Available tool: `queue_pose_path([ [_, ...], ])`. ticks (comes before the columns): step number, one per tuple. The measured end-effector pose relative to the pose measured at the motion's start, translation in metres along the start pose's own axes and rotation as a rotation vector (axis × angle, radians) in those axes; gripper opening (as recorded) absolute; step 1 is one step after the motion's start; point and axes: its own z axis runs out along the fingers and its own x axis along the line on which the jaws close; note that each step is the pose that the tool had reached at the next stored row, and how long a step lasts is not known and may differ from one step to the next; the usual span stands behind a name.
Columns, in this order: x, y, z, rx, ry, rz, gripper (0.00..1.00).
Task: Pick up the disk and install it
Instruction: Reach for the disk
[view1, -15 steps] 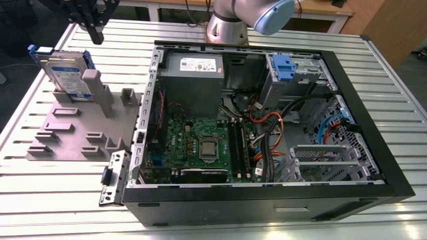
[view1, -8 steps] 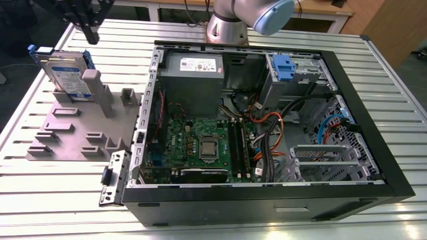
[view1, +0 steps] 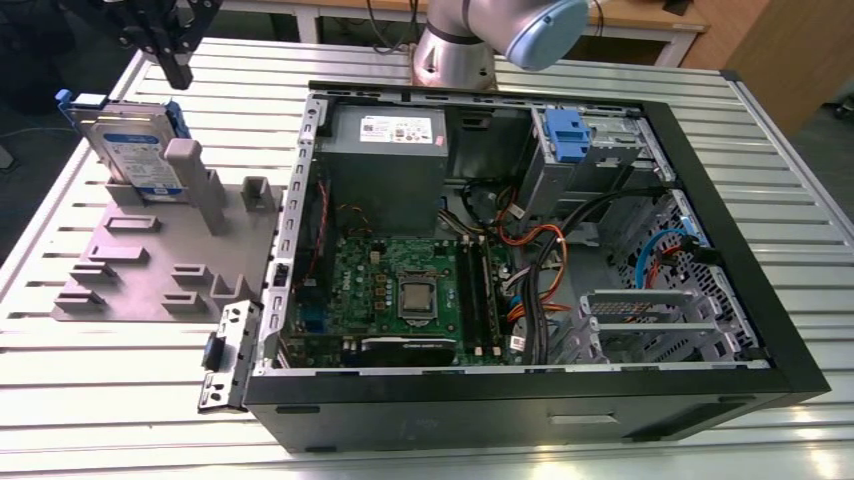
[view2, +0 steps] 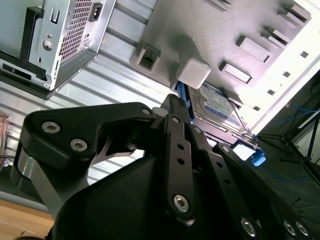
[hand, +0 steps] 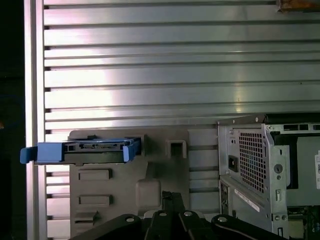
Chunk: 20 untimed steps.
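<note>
Disk (view1: 134, 145) upright in rack (view1: 147, 270) on tabletop (view1: 120, 420); rack just beside computer case (view1: 534, 395), at exterior view's left; tool (view1: 178, 78) above rack, near disk.

The disk (view1: 134, 142) stands upright in the grey holder (view1: 140, 262) — the tool (view1: 174, 68) hangs above it

Exterior view: the end effector (view1: 175, 70) was cropped by the upper-left frame edge; the disk (view1: 134, 140) had its lower edge hidden in the grey fixture (view1: 200, 195).
</note>
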Motion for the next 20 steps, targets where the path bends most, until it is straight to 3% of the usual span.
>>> queue_pose_path([
  [10, 0.0024, -0.0002, 0.0009, 0.0, 0.0008, 0.0, 0.11],
  [20, 0.0098, -0.0005, 0.0007, 0.0001, 0.0008, 0.0, 0.11],
])
